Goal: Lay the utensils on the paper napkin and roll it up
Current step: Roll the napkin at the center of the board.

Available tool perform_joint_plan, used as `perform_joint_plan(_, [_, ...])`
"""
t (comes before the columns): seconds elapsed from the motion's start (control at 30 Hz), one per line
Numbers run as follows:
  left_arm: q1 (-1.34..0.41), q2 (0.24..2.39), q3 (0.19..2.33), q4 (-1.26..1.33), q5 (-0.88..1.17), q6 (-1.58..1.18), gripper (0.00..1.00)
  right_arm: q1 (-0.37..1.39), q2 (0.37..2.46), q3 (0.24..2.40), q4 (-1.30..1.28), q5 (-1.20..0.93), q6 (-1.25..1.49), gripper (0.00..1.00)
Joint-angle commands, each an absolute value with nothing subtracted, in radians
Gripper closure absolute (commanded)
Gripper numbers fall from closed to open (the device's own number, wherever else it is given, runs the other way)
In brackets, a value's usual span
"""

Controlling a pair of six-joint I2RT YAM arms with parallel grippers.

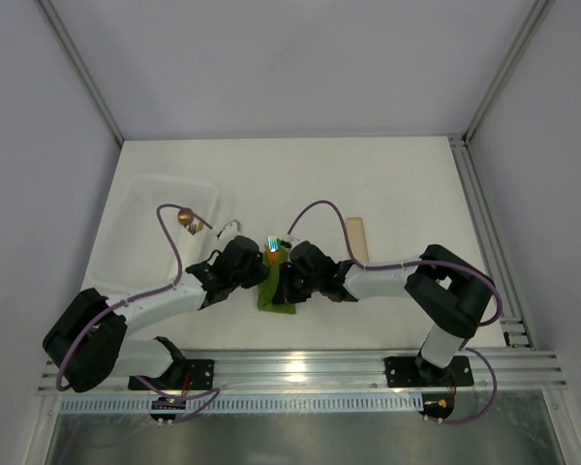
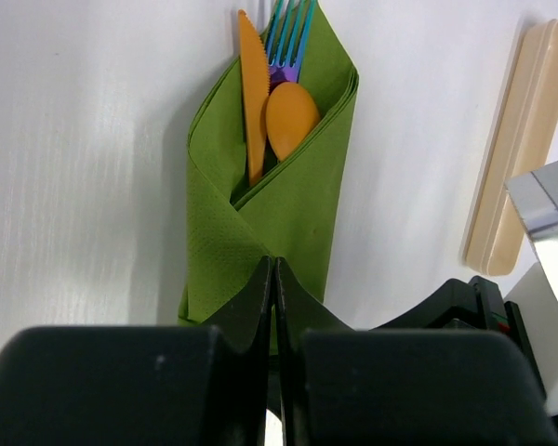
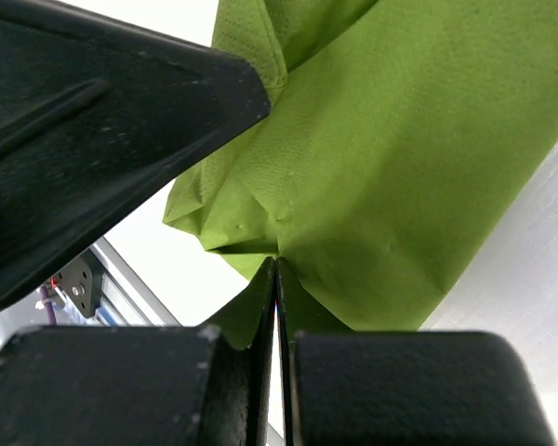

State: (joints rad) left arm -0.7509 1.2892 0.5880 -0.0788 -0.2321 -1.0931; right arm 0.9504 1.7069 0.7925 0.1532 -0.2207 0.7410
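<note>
Seen from above, the left gripper (image 1: 255,268) and right gripper (image 1: 287,276) crowd over the napkin (image 1: 274,294), so only a green strip shows. The cutlery (image 1: 272,242) is a mere glint there. A small copper thing (image 1: 185,217) in the tray (image 1: 140,199) is too small to name. From the left wrist, the handles of the knife (image 2: 253,102), fork (image 2: 288,42) and spoon (image 2: 291,116) vanish inside the fold. The fork's tines run off the top edge, and black fingers (image 2: 251,302) cover the napkin's bottom end.

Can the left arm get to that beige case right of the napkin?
Probably not directly: the right gripper, at the napkin beside the left gripper, sits between it and the beige case.
</note>
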Motion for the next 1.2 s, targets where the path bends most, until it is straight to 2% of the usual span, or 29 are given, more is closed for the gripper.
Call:
perform_joint_plan(0.0, [-0.762, 1.261, 0.641, -0.081, -0.245, -1.098, 1.00, 0.956, 1.715, 0.781, 0.183, -0.189, 0.747, 0.96])
perform_joint_plan(0.5, [-0.788, 1.293, 0.692, -0.075, -0.225, -1.120, 1.00, 0.957, 1.799, 0.732, 0.291, -0.209, 0.781, 0.96])
perform_joint_plan(0.97, [-0.816, 1.275, 0.692, -0.101, -0.265, -1.138, 1.00, 0.956, 1.645, 0.769, 0.236, -0.178, 0.732, 0.96])
perform_joint_plan(1.17, [-0.819, 1.275, 0.692, -0.110, -0.270, -1.138, 1.00, 0.956, 1.502, 0.739, 0.143, -0.114, 0.707, 0.97])
